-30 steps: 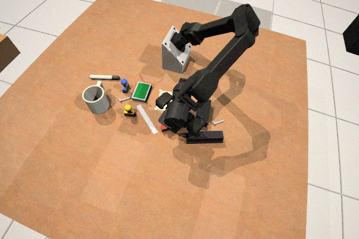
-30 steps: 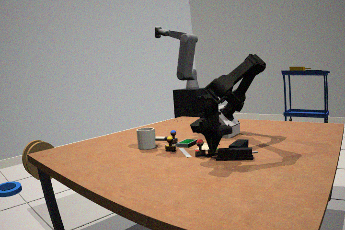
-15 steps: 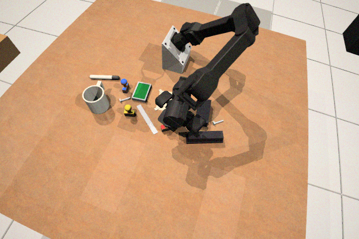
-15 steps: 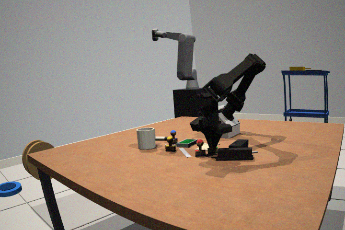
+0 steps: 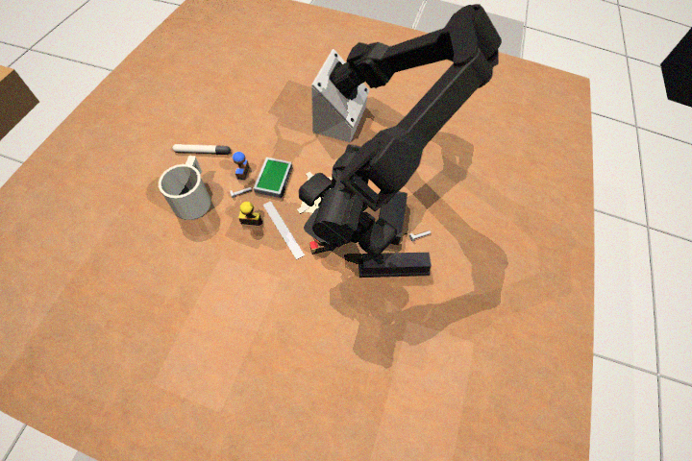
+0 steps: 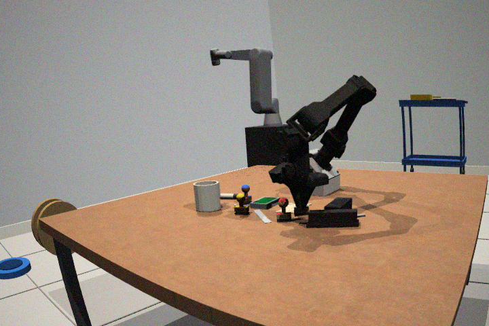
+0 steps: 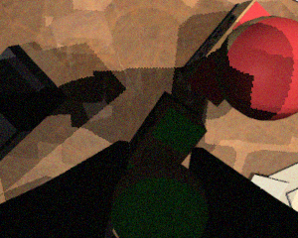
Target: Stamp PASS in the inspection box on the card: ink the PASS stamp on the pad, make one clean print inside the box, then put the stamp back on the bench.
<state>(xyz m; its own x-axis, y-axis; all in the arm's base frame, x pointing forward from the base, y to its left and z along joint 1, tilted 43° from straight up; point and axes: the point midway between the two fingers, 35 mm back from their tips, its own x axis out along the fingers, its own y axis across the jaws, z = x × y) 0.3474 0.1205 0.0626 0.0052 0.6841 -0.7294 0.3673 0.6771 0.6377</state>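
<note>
Reaching down, lone arm (image 5: 439, 103) (image 6: 335, 103) sets pincer (image 5: 340, 241) (image 6: 301, 208) (image 7: 159, 155) low over bench (image 5: 282, 348) (image 6: 329, 269). Black block (image 5: 394, 264) (image 6: 332, 218) (image 7: 20, 89): just beside pincer, to its right in top view. Ink pad (image 5: 273, 176) (image 6: 265, 202): up and left of pincer in top view, apart, long axis slanting lower-left to upper-right; coming move likely turns on this offset. Red stamp (image 5: 314, 247) (image 6: 283, 207) (image 7: 270, 66): left of pincer in top view, near. Green stamp (image 7: 159, 213), presumably PASS: gripped between pincer's narrowed fingers, knob toward wrist. Card not identifiable.
</note>
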